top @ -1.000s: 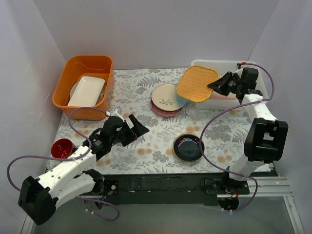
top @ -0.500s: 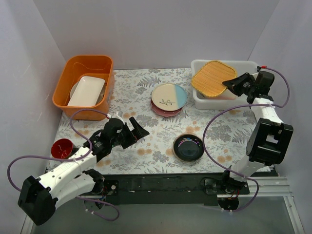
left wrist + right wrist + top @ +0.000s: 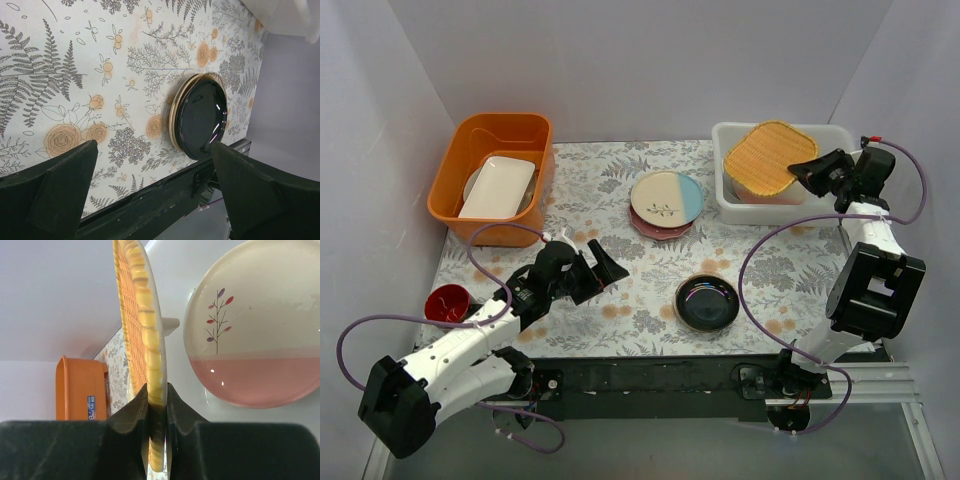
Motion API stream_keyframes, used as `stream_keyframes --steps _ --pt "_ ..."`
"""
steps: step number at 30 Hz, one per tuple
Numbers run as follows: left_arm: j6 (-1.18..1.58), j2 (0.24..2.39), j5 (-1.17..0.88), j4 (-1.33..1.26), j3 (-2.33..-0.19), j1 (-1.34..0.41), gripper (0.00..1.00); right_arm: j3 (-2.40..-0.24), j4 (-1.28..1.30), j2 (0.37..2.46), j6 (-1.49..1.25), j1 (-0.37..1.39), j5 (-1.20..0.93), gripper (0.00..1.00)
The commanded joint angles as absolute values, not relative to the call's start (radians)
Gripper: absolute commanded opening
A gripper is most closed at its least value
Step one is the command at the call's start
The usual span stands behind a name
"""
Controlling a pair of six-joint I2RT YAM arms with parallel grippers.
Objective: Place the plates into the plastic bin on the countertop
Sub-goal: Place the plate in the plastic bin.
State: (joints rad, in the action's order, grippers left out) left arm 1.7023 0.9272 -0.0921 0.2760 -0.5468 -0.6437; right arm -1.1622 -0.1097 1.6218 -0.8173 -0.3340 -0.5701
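Fern-patterned grey-and-white counter, pale walls; right pincer grips ribbed mustard-yellow plate over whitish translucent plastic bin; left pincer gapes

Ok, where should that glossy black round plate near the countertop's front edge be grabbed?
The glossy black round plate lies flat, right way up, so probably only its upturned rim offers a hold. Pinch that rim on the side toward the open left end effector, one finger inside, one outside.
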Motion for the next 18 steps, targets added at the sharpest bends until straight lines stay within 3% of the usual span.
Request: stream_keyframes --steps 1,18 --pt "1.697 0.933 -0.104 0.256 -0.543 -0.649 0.98 -1.174 -0.238 1.588 -0.842 -0.341 -0.571 0.01" --pt "1.669 0.953 -0.112 0.270 -0.565 -0.649 0.98 -1.101 -0.405 1.654 -0.953 -0.347 -0.483 0.01"
